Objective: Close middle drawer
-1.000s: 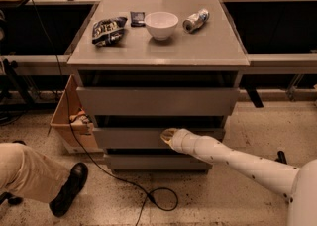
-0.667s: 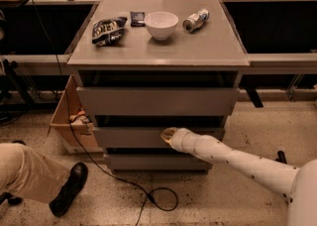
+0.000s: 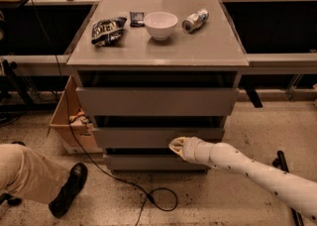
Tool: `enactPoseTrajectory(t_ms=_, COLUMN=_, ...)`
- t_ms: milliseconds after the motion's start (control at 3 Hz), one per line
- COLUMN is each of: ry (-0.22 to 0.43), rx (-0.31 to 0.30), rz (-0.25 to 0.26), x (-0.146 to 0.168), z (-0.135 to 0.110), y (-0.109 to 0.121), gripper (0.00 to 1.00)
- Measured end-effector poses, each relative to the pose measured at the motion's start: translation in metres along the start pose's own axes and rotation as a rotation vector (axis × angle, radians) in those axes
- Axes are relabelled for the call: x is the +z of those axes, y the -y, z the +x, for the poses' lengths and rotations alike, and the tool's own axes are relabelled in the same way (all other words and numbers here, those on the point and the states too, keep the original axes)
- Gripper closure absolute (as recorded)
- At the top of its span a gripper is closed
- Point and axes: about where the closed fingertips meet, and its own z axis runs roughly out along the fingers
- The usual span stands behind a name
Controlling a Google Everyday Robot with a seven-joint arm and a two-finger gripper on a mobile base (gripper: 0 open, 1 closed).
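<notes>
The middle drawer (image 3: 143, 136) is a wide, shallow grey drawer with a plain flat front, second of three in the grey cabinet. A dark gap shows above its front. My gripper (image 3: 174, 145) is at the end of the white arm that reaches in from the lower right. Its tip is backing away in front of the lower edge of the middle drawer's front, right of centre. The taller top drawer (image 3: 157, 101) stands above it and the lowest drawer (image 3: 148, 162) below it.
On the cabinet top (image 3: 218, 46) lie a dark snack bag (image 3: 107, 29), a white bowl (image 3: 160, 24), a can on its side (image 3: 195, 21) and a small dark packet (image 3: 137, 18). A person's leg and black shoe (image 3: 67, 190) are at lower left. A cardboard box (image 3: 69, 117) and a black cable (image 3: 148, 195) are on the floor.
</notes>
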Motion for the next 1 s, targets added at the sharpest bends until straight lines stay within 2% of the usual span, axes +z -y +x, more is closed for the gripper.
enactPoseTrajectory(t_ms=333, ry=-0.096, rx=-0.055, rz=-0.164, x=-0.077, z=0.016, y=-0.036, gripper=1.0)
enactPoseTrajectory(t_ms=667, ry=-0.2, rx=-0.136, rz=-0.269, x=-0.134, z=0.019, y=-0.044, gripper=1.0)
enactPoseTrajectory(t_ms=1000, ry=-0.202, rx=-0.142, rz=-0.285, x=-0.136, z=0.015, y=-0.046, gripper=0.82)
